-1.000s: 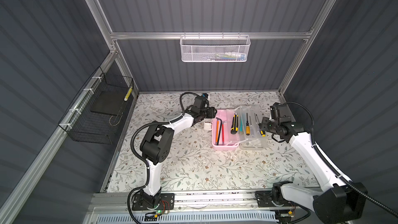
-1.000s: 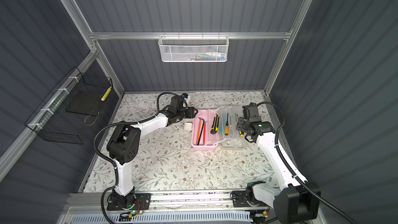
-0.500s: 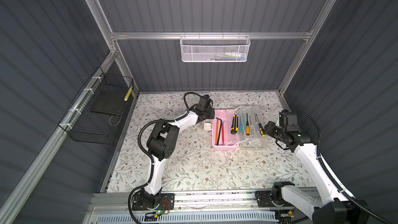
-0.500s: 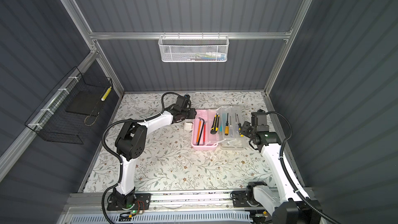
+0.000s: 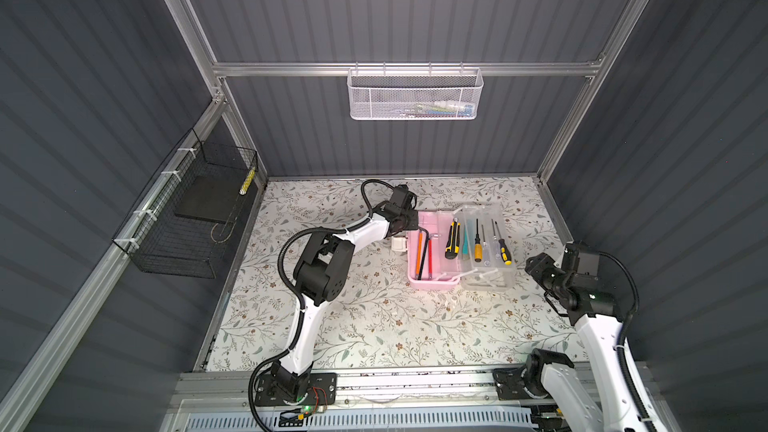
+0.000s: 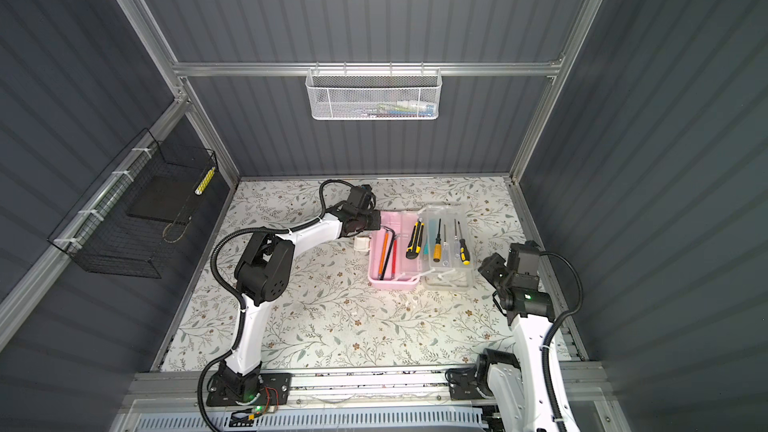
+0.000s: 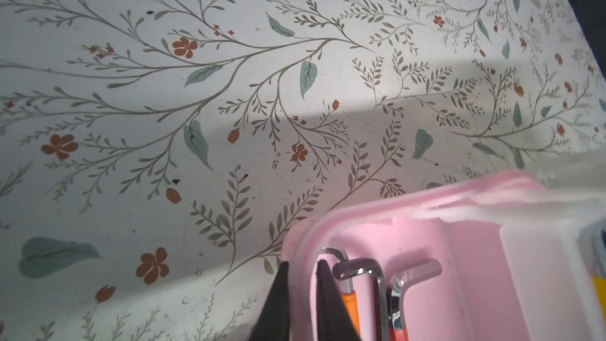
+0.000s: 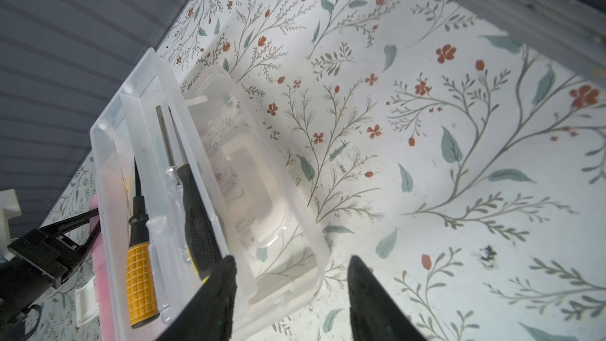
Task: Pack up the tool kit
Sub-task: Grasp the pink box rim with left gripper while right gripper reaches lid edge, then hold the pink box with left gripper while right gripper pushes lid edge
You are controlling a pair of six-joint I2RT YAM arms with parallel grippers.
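Note:
The tool kit lies open on the flowered table in both top views. Its pink base (image 5: 433,281) (image 6: 392,281) holds hex keys (image 5: 424,251). The clear lid (image 5: 490,280) (image 6: 451,278) is folded out to the right. A clear tray above it carries a utility knife (image 5: 452,238) and screwdrivers (image 5: 478,249). My left gripper (image 5: 411,222) (image 7: 301,265) is shut on the base's far left rim (image 7: 306,244), one finger inside and one outside. My right gripper (image 5: 534,268) (image 8: 290,260) is open and holds nothing, just right of the lid (image 8: 262,191).
A white latch piece (image 5: 400,244) juts from the base's left side. A white mesh basket (image 5: 413,95) hangs on the back wall. A black wire basket (image 5: 195,218) hangs on the left wall. Aluminium posts and the front rail (image 5: 415,380) edge the table.
My left gripper has closed on the pink base's rim. My right gripper has drawn away from the tray, to the right and toward the front, staying open.

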